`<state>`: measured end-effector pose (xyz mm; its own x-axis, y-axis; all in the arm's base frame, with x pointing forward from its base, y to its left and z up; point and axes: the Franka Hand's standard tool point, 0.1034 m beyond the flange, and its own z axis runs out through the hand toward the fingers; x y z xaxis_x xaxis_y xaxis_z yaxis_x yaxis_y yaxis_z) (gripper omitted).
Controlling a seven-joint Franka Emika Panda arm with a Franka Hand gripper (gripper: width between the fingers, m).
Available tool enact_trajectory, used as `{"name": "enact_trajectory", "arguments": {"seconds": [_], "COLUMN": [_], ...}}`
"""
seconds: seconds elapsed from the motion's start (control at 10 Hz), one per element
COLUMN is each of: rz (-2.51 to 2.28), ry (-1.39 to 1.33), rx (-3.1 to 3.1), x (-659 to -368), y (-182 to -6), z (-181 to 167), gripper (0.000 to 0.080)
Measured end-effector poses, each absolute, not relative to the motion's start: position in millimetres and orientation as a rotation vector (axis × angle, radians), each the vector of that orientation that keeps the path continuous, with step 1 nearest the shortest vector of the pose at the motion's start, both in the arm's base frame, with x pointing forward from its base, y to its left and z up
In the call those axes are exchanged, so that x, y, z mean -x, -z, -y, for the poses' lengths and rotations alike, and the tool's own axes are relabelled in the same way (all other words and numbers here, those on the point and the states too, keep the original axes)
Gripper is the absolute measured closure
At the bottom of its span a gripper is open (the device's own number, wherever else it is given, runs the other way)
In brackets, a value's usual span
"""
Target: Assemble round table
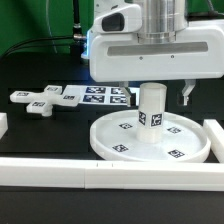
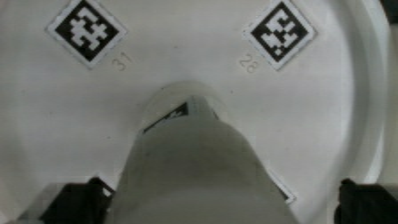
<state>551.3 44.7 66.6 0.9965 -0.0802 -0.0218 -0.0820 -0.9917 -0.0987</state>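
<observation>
Exterior view: the round table is in three white plastic parts, one of each. The large rimmed disc point(image 1: 108, 141) lies flat on the black table point(image 1: 45, 135), near the front border bar point(image 1: 90, 178). It carries at least four small black-and-white square markers. The short cylindrical post point(image 1: 151, 104) stands upright at the disc's centre, with markers low on its side. The cross-shaped foot point(image 1: 40, 100) lies apart at about ten o'clock from the disc, and the marker board point(image 1: 102, 96) is just beside it. Two more bar pieces show, at the right edge point(image 1: 214, 135) and the left edge point(image 1: 3, 124). The gripper point(image 1: 155, 96) hangs straight over the post. Both fingers show, one on each side of the post and clear of it.

Wrist view: the camera looks down the post point(image 2: 205, 160), which narrows toward the disc point(image 2: 178, 60), and one dark marker shows on the post's side. Two diamond-set markers point(image 2: 89, 30) point(image 2: 281, 30) sit on the disc beyond it. Both dark fingers point(image 2: 71, 203) show here, one on each side of the post. The gripper point(image 2: 217, 205) is spread wider than the post and holds nothing.
</observation>
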Motion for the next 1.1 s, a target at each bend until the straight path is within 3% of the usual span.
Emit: {"name": "enact_trajectory", "arguments": {"seconds": [1.1], "rz": [1.141], "ry": [0.002], "rx": [2.868], "x": [-551.9], "y": [-67.8], "z": [-45.1], "gripper": [0.0150]}}
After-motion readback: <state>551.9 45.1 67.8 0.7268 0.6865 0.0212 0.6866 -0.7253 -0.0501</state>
